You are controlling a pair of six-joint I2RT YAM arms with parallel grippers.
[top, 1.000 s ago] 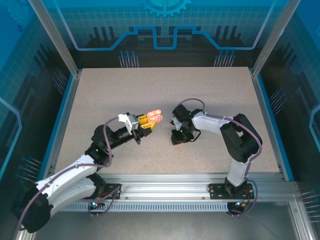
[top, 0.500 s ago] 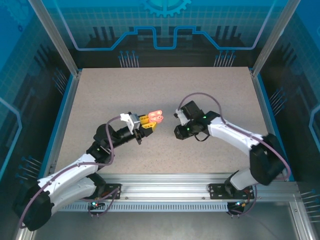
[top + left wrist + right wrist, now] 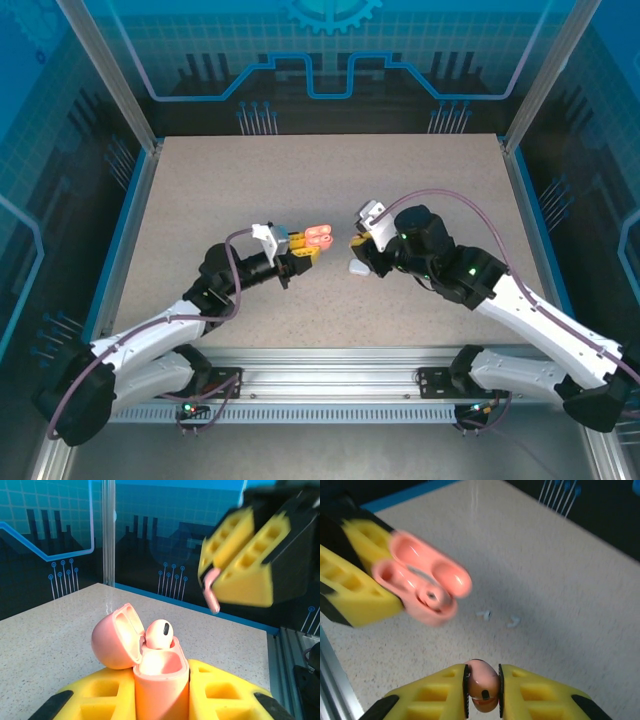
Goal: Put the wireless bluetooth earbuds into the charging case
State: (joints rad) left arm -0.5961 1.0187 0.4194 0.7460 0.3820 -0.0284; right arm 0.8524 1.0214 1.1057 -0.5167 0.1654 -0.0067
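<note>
Right hand [image 3: 483, 679] pinches earbud [image 3: 482, 686]; left hand [image 3: 161, 696] holds case [image 3: 159, 677].

The left arm [image 3: 150, 335] reaches forward and to the right, and the left gripper [image 3: 303, 246] is clamped on a pink case [image 3: 160, 680]. The right arm [image 3: 520, 305] stretches left toward it. The right gripper [image 3: 358, 246] pinches a pink earbud [image 3: 482, 680], and the two grippers sit near each other, tip to tip.
</note>
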